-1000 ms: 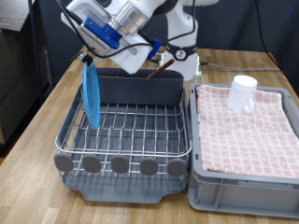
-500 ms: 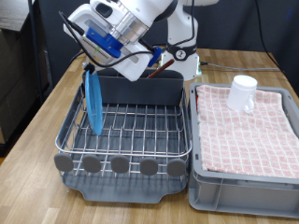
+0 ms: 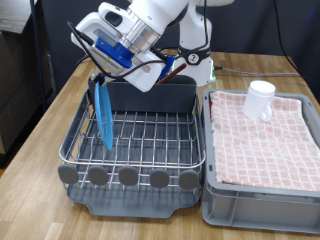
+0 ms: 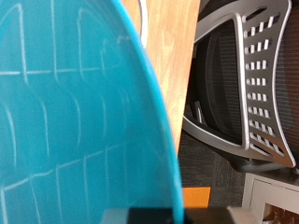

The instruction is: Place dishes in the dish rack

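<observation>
The light-blue plate (image 3: 102, 118) stands on edge in the left end of the silver wire dish rack (image 3: 150, 140), its lower rim down among the wires. My gripper (image 3: 97, 76) is above it, shut on the plate's top edge. In the wrist view the plate (image 4: 75, 112) fills most of the picture. The small white cup (image 3: 260, 99) stands on the red-and-white checked cloth (image 3: 265, 140) at the exterior view's right. I cannot make out the wooden spoon for certain.
The rack's tall grey caddy (image 3: 150, 97) stands along its back, and round grey feet (image 3: 128, 176) line its front. The grey crate (image 3: 255, 210) holding the cloth sits right beside the rack. The wrist view shows an office chair (image 4: 238, 84) beyond the wooden table.
The gripper has moved down, and the plate has sunk lower into the rack and tilted slightly.
</observation>
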Robot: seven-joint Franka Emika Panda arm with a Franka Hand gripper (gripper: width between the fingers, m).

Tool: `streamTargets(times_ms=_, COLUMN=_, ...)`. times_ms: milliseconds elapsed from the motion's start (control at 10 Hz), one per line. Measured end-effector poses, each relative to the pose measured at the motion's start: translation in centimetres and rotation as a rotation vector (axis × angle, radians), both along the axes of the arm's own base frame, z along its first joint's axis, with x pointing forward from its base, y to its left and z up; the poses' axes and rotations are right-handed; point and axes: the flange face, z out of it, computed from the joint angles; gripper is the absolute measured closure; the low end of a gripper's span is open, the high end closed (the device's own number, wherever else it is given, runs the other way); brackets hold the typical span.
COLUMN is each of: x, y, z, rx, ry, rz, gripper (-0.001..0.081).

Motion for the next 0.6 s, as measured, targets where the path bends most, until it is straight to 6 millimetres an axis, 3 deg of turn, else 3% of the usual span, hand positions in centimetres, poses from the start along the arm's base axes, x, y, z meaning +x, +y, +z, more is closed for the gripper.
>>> streamTargets(times_ms=600, x=-0.46, y=0.07, z=-1.11, rx=0.024, ry=0.003, rz=0.008, gripper=0.0787)
